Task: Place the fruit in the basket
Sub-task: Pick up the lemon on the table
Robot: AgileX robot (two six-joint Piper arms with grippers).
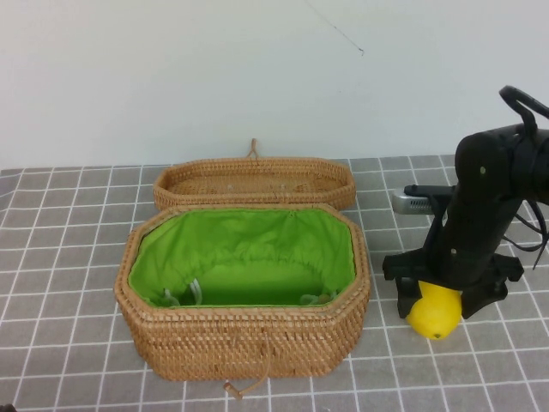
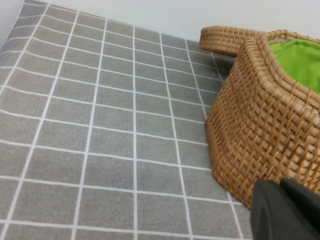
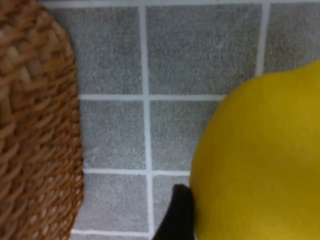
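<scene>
The right gripper (image 1: 437,311) is closed around the lemon (image 1: 435,314) on the table, just right of the basket (image 1: 244,343). Grasp step; next it must lift and carry left over the rim. The left gripper (image 2: 286,210) waits beside the basket.

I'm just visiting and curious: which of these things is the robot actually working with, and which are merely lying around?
In use: lemon, right gripper at it, right of the basket.
Lying about: lid behind the basket; left gripper near the basket's left end.
</scene>
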